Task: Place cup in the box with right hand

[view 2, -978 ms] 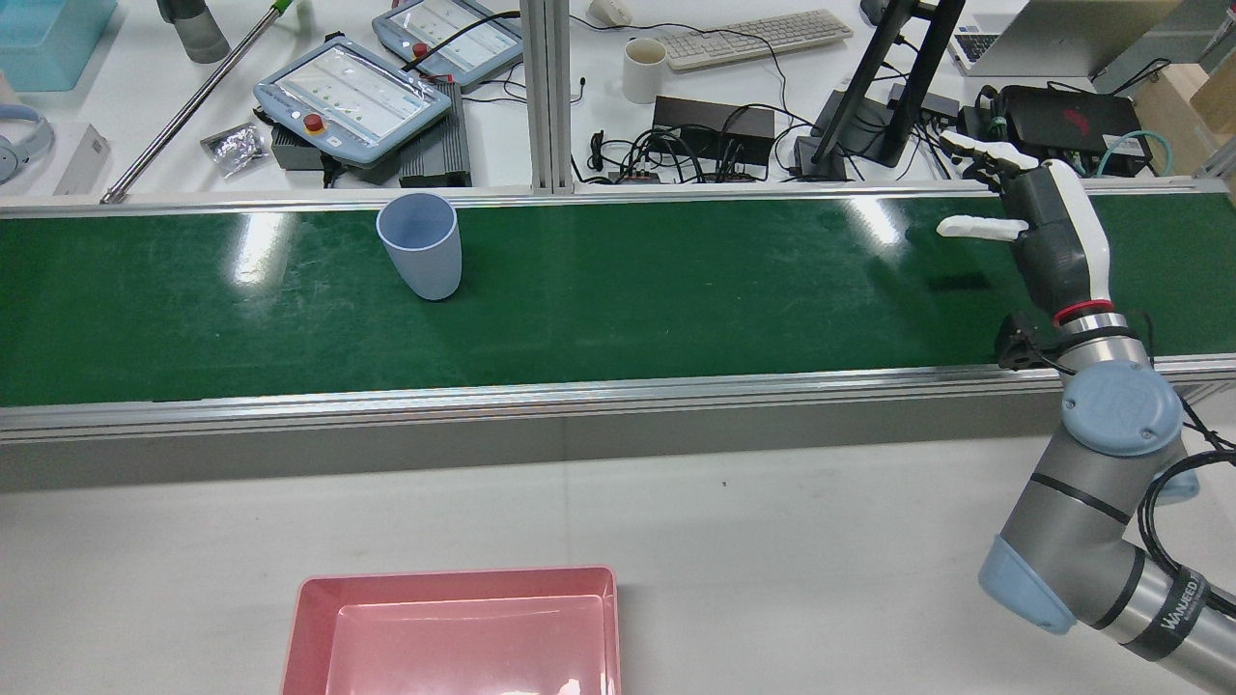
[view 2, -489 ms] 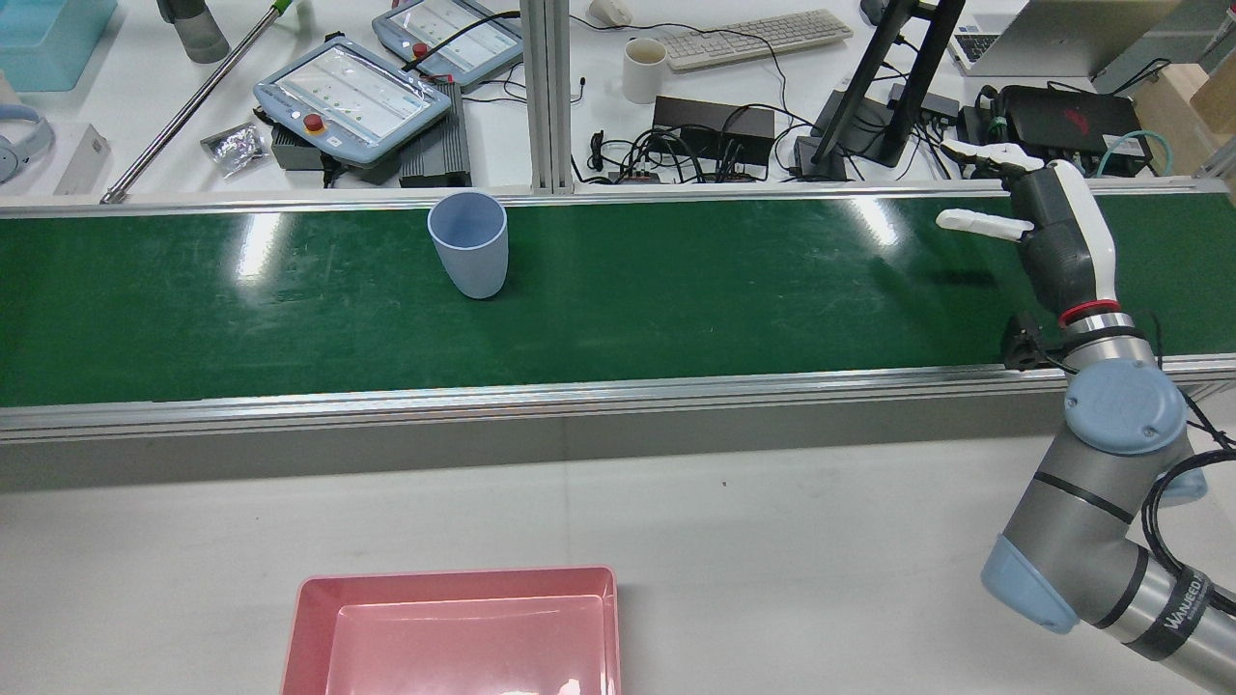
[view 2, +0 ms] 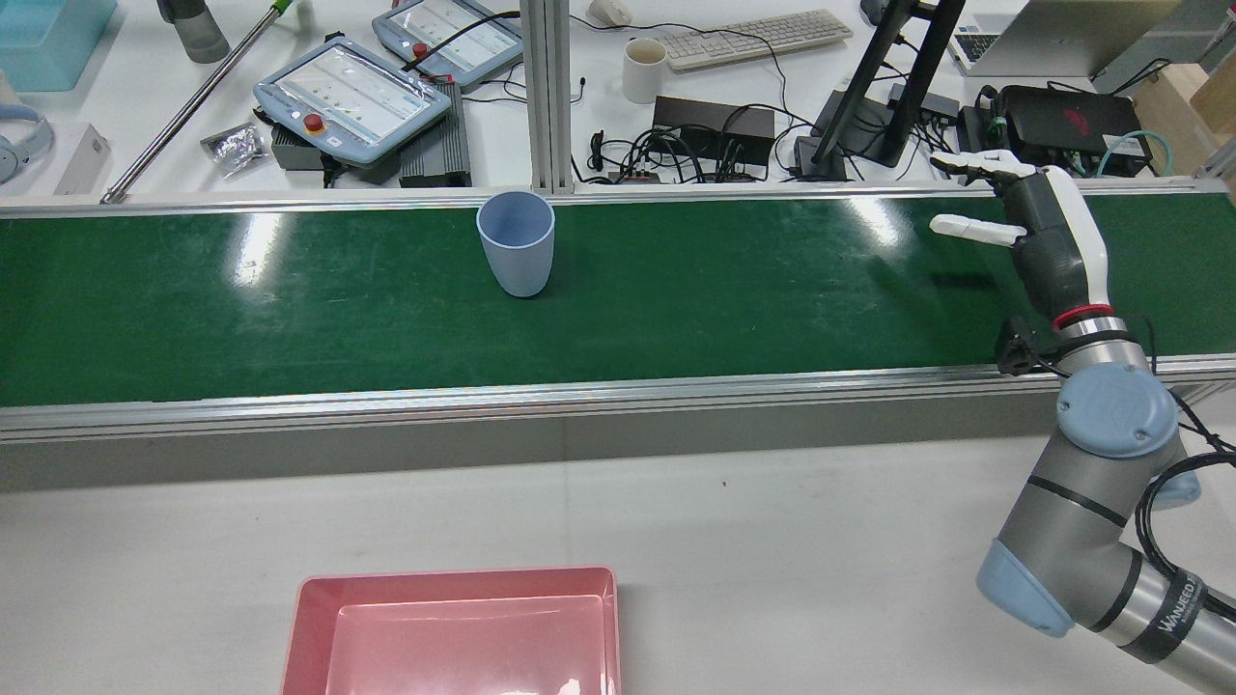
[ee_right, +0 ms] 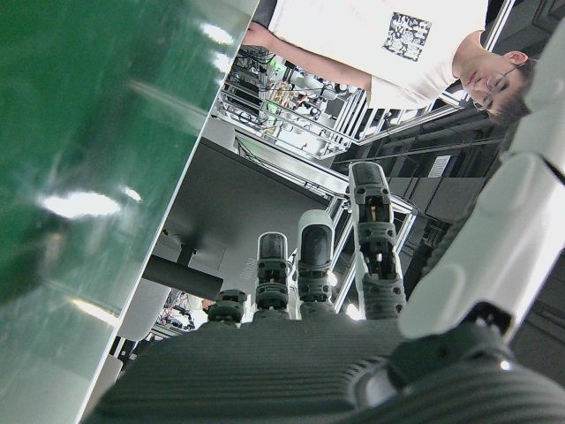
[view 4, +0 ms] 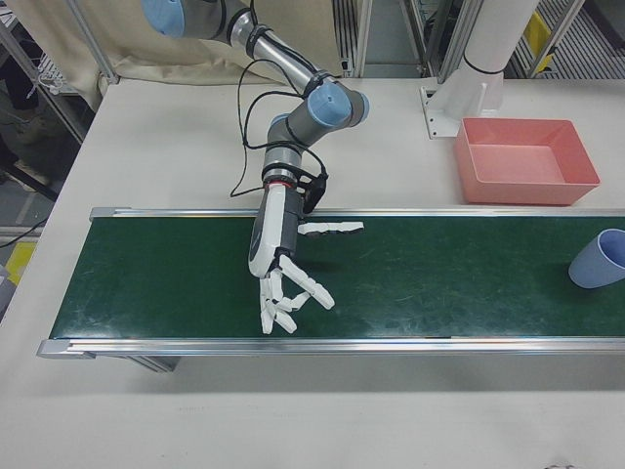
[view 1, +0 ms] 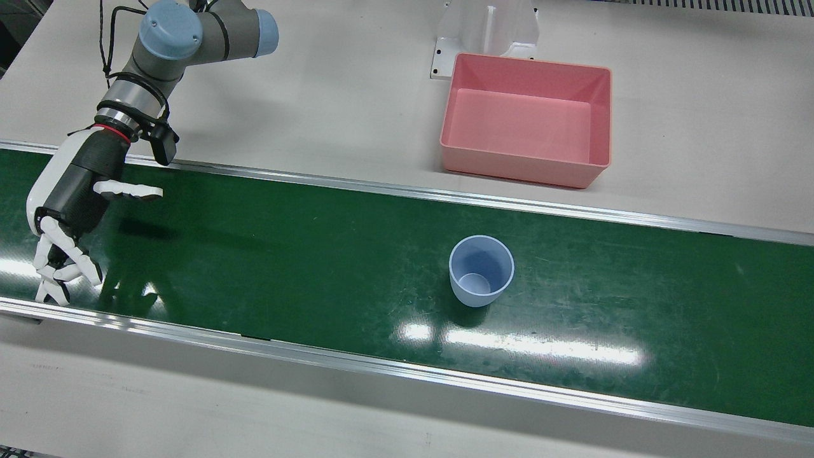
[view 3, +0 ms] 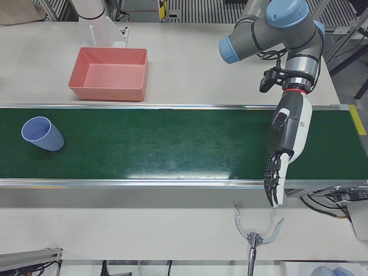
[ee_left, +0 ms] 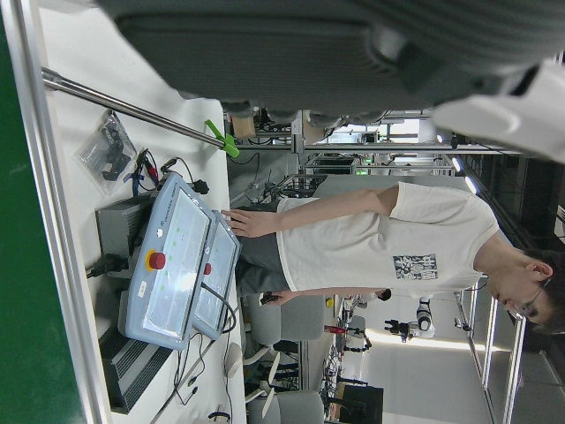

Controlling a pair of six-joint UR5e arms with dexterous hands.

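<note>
A pale blue cup (view 1: 481, 270) stands upright on the green belt (view 1: 318, 254), also seen in the rear view (view 2: 517, 241) and at the edges of both side views (view 3: 41, 133) (view 4: 598, 259). The pink box (view 1: 524, 172) sits empty on the white table beside the belt (view 2: 454, 576). My right hand (view 1: 70, 203) hovers open over the belt's end, far from the cup (view 2: 1038, 227) (view 4: 278, 249), fingers spread. My left hand (view 3: 284, 144) is held open, outside the front and rear views, fingers pointing nearly level.
Aluminium rails (view 2: 579, 394) line both belt edges. Beyond the belt are teach pendants (view 2: 352, 97), a white mug (view 2: 643, 69), cables and a monitor stand (view 2: 888, 97). A person (ee_left: 380, 230) stands at the pendants. A white pedestal (view 1: 486, 28) rises behind the box.
The cup has travelled along the belt toward my right hand, rightward in the rear view. My right hand stays open and has shifted only slightly.
</note>
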